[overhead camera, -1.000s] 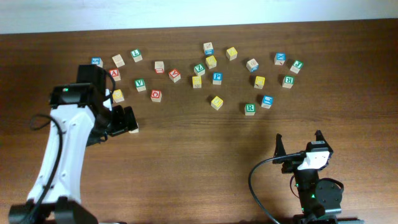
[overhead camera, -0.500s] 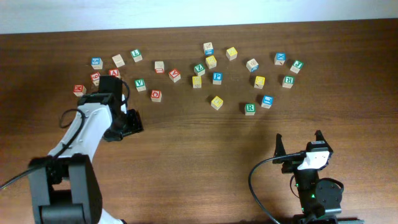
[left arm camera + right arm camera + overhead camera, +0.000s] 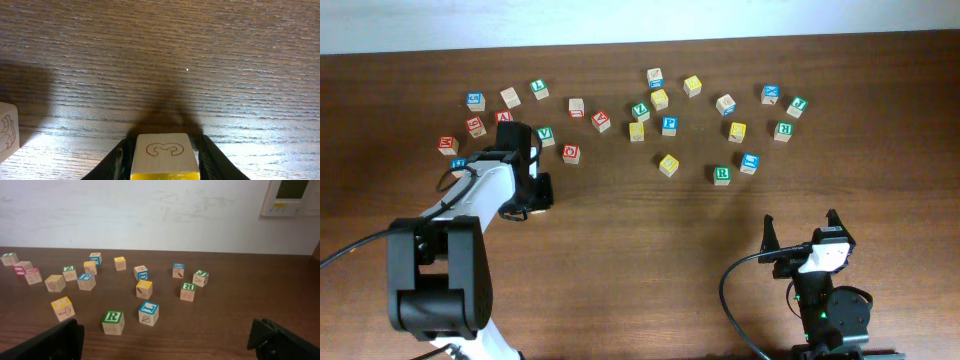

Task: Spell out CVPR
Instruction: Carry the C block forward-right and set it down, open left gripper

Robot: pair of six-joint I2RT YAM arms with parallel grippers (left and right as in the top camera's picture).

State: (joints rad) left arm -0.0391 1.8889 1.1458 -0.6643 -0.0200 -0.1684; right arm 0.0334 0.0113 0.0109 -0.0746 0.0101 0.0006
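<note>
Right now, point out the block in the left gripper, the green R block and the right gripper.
yellow block (image 3: 162, 150), left wrist view, its engraved face.
green R block (image 3: 113, 316), right wrist view, its top face.
right gripper (image 3: 800, 218), overhead view, midway between its open fingertips.

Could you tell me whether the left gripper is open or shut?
Shut: the left gripper holds a wooden block, its fingers pressed against both sides of it in the wrist view.
</note>
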